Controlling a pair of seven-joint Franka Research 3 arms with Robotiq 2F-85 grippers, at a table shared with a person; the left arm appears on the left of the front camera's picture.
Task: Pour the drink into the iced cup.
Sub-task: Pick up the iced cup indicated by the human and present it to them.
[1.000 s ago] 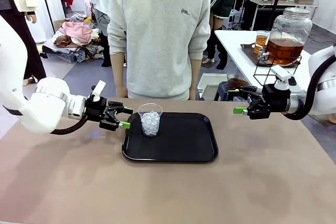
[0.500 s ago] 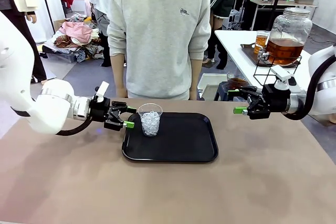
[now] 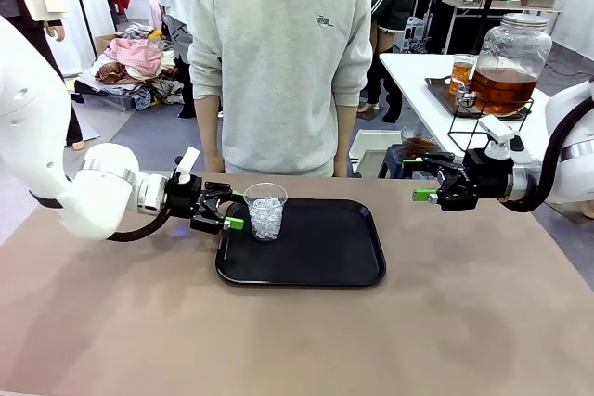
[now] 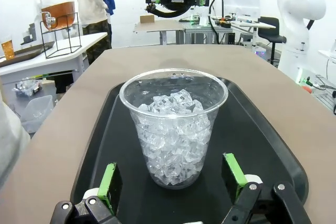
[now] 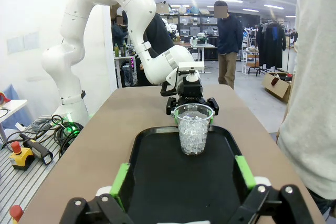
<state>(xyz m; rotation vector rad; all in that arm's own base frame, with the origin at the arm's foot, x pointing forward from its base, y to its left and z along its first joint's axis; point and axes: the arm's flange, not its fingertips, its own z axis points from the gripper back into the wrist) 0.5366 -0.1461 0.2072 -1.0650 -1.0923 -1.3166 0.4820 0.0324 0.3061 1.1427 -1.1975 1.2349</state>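
Clear plastic cup [image 3: 265, 211] packed with ice cubes, on a matte black tray [image 3: 316, 261].
Left gripper [image 3: 232, 210] released, just beside the cup; right gripper [image 3: 416, 179] released, well apart. Amber drink [image 3: 501, 90] sits in a round glass jar [image 3: 512, 48], far right.

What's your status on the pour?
Left gripper jaws open, just short of iced cup on tray. Right gripper jaws open, empty. Pour not started. Nothing blocking.

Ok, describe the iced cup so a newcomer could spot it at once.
On the brown table lies a black tray. At its end on the robot's left stands a clear plastic cup, ahead of the open left gripper. Packed with ice cubes, it is the tray's only item.
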